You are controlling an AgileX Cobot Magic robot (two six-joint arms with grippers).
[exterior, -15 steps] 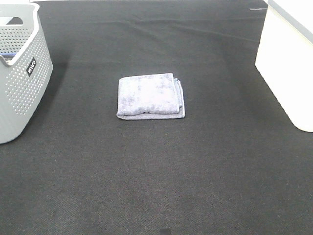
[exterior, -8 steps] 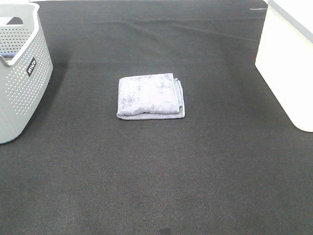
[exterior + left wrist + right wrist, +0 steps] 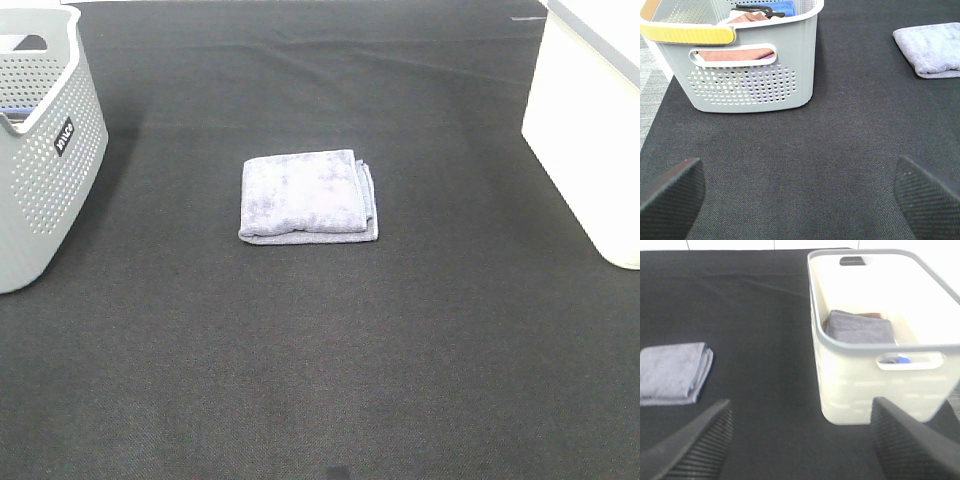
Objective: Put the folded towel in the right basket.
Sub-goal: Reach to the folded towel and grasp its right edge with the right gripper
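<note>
A folded grey-lavender towel (image 3: 308, 196) lies flat on the black mat in the middle of the table. It also shows in the left wrist view (image 3: 930, 50) and the right wrist view (image 3: 672, 372). The right basket (image 3: 590, 130) is white with a grey rim (image 3: 880, 347) and holds a folded grey towel (image 3: 860, 327). My left gripper (image 3: 800, 192) is open and empty, near the grey basket. My right gripper (image 3: 800, 442) is open and empty, in front of the white basket. Neither gripper shows in the exterior high view.
A grey perforated basket (image 3: 40, 150) stands at the left; its rim has a yellow patch (image 3: 690, 32), and it holds pink and blue cloths. The black mat (image 3: 320, 350) covers the table.
</note>
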